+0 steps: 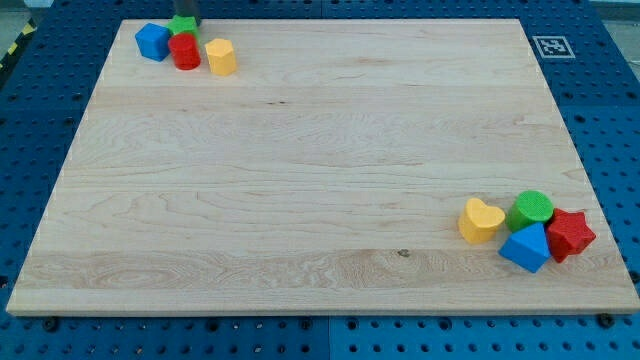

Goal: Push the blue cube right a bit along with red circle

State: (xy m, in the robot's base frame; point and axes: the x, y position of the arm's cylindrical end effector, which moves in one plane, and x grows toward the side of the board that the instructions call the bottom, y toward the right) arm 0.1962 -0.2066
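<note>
The blue cube point(152, 41) sits at the board's top left corner. The red circle point(184, 51) stands just to its right, touching or nearly touching it. A green block point(183, 25) lies right behind the red circle, partly hidden, shape unclear. A yellow block point(221, 57) sits to the right of the red circle. My tip point(190, 22) shows as a dark rod at the view's top edge, over the green block, above and right of the blue cube.
At the bottom right, a yellow heart point(480, 220), a green circle point(530, 210), a red star point(570, 233) and a blue triangle point(526, 247) cluster together. A printed marker point(549, 46) sits on the blue surface just off the wooden board's point(300, 180) top right corner.
</note>
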